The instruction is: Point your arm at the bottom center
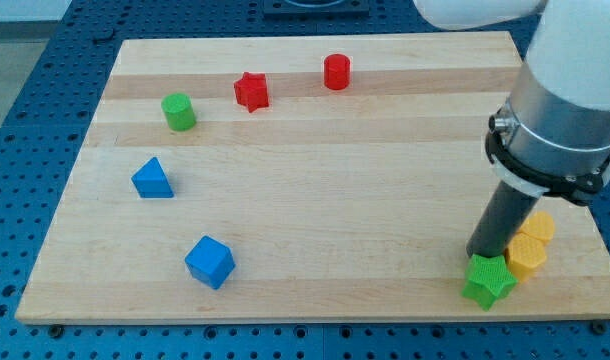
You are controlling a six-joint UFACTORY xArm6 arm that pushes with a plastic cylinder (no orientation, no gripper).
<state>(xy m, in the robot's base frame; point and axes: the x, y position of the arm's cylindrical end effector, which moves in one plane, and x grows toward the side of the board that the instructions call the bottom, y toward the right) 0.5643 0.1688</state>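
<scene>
My dark rod comes down at the view's lower right, and my tip (pixel 478 256) rests on the board just above the green star (pixel 488 281), touching or nearly touching it. Two yellow blocks sit right of the rod: a yellow hexagon (pixel 527 256) next to the green star and another yellow block (pixel 539 226) partly behind the rod. A blue cube (pixel 209 262) lies at the lower left, a blue triangle (pixel 152 179) above it. A green cylinder (pixel 178 111), a red star (pixel 251 91) and a red cylinder (pixel 336 72) sit near the top.
The wooden board (pixel 315 200) lies on a blue perforated table (pixel 25 90). The arm's white and grey body (pixel 565 110) hangs over the board's right edge and hides part of it.
</scene>
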